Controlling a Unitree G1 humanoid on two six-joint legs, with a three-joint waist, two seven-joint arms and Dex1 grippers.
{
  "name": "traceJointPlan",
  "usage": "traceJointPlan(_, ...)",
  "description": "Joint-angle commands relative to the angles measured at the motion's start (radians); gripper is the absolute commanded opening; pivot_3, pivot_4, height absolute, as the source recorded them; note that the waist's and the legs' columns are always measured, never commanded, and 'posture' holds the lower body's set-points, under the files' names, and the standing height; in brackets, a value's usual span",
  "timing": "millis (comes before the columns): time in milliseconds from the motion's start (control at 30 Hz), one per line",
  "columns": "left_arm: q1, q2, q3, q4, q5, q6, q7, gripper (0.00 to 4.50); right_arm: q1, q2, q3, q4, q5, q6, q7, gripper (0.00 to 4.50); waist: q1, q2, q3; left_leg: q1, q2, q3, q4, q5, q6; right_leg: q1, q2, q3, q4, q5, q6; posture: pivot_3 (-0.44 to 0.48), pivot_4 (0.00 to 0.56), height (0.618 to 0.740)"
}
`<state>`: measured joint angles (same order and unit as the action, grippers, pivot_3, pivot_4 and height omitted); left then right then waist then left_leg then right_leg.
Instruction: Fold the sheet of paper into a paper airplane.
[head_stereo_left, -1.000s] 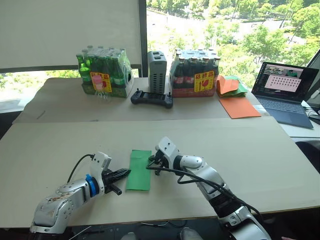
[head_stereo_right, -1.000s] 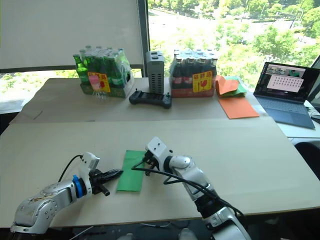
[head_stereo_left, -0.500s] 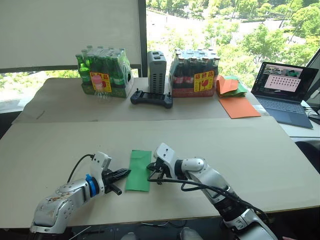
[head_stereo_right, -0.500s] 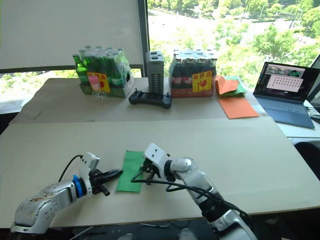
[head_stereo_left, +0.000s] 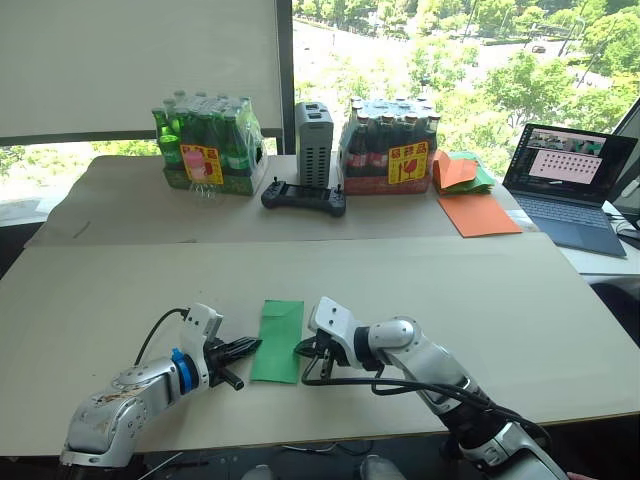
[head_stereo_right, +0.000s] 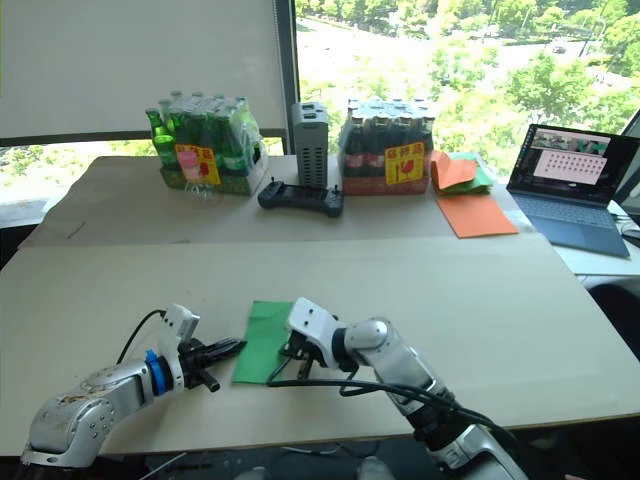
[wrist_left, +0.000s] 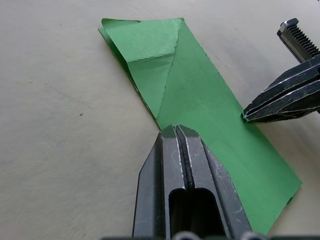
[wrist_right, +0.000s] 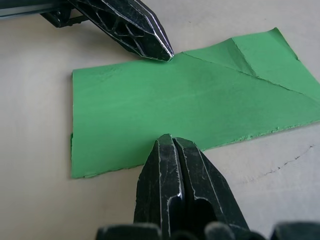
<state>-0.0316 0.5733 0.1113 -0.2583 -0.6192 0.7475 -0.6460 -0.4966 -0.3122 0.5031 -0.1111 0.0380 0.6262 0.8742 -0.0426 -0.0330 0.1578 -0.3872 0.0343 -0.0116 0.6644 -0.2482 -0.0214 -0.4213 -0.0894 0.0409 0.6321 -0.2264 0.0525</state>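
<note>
Here the sheet of paper lies flat, folded (both jaws closed, tips touching its edges).

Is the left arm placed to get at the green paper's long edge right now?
Probably yes: the left gripper, jaws shut, already touches the green paper at that edge, with nothing between them.

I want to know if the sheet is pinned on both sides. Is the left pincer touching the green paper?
Touching. In the left wrist view the left pincer, shut, meets the long edge of the sheet of paper with no gap.
</note>
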Motion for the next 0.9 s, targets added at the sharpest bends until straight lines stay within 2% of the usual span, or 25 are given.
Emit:
traceJointPlan(33,-0.008,0.001,0.008,-0.01,0.001,0.009,0.003,0.02,0.024,-0.024,0.057,0.016,0.018,0.054,0.056,0.0,0.0,0.0,0.0,0.0,0.0,0.0,0.0,0.0,0.0,0.0,0.0,0.0,0.0,0.0,0.0,0.0,0.15,0.727)
traceJointPlan(433,-0.012,0.003,0.015,-0.012,-0.005,0.016,0.005,0.02,0.006,-0.082,0.06,-0.051,0.094,0.029,0.188,0.0,0.001,0.0,0.0,0.0,0.0,0.0,0.0,0.0,0.0,0.0,0.0,0.0,0.0,0.0,0.0,0.0,0.15,0.727)
traceJointPlan(900,-0.007,0.005,0.022,-0.022,-0.011,0.027,0.006,0.02,-0.013,-0.039,0.04,0.055,0.059,0.031,0.1,0.0,-0.002,0.0,0.0,0.001,0.001,0.0,0.0,0.0,0.0,0.0,0.001,0.0,0.001,0.0,0.0,0.0,0.15,0.727)
